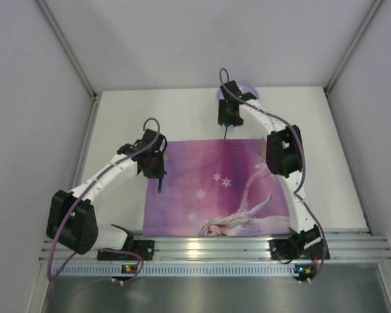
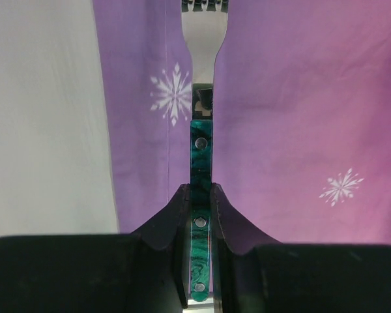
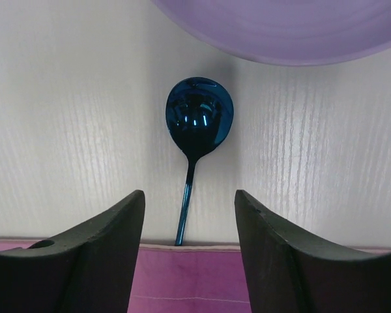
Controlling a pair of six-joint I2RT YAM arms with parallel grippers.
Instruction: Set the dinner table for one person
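The white dinner table (image 1: 326, 150) carries a purple-pink snowflake placemat (image 1: 208, 195) at its middle. My left gripper (image 1: 158, 171) is shut on a fork with a green marbled handle (image 2: 202, 150). It holds the fork over the placemat's left edge (image 2: 137, 130), with the steel tines pointing away. My right gripper (image 1: 227, 120) is open and empty above the placemat's far edge. A shiny blue spoon (image 3: 199, 120) lies on the table between its fingers (image 3: 190, 195). The spoon's handle end slips under the placemat edge (image 3: 189, 274).
A lavender plate (image 3: 287, 26) sits on the table just beyond the spoon's bowl and shows behind the right wrist in the top view (image 1: 249, 87). An aluminium rail (image 1: 215, 248) runs along the near edge. Grey walls enclose the table.
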